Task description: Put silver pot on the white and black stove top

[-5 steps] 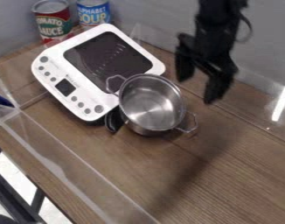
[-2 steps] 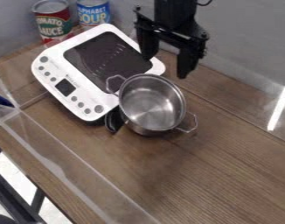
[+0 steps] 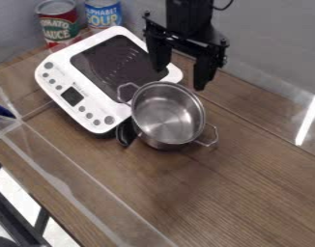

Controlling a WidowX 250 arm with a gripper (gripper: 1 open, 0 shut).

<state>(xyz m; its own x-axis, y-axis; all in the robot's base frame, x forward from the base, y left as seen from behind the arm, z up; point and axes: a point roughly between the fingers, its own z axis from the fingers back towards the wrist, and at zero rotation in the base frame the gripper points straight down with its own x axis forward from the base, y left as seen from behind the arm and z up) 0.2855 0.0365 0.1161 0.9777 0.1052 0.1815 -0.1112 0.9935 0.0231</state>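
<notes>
The silver pot [image 3: 168, 117] stands upright on the wooden table, its rim touching the near right corner of the white and black stove top [image 3: 108, 69]. The stove lies flat at the back left, its black glass square bare and its button panel toward the front left. My gripper [image 3: 181, 64] hangs just behind the pot, over the stove's right edge, pointing down. Its two dark fingers [image 3: 157, 60] are spread wide with nothing between them. It is open and does not touch the pot.
Two labelled tin cans [image 3: 57, 23] stand behind the stove at the back left. A clear plastic barrier [image 3: 70, 159] runs along the table's front left edge. Bare wood tabletop [image 3: 238, 183] spreads to the right and front of the pot.
My gripper has moved left from the pot's right side to behind it, over the stove's edge, and has rolled about its axis. It stayed open. The pot and stove have not moved.
</notes>
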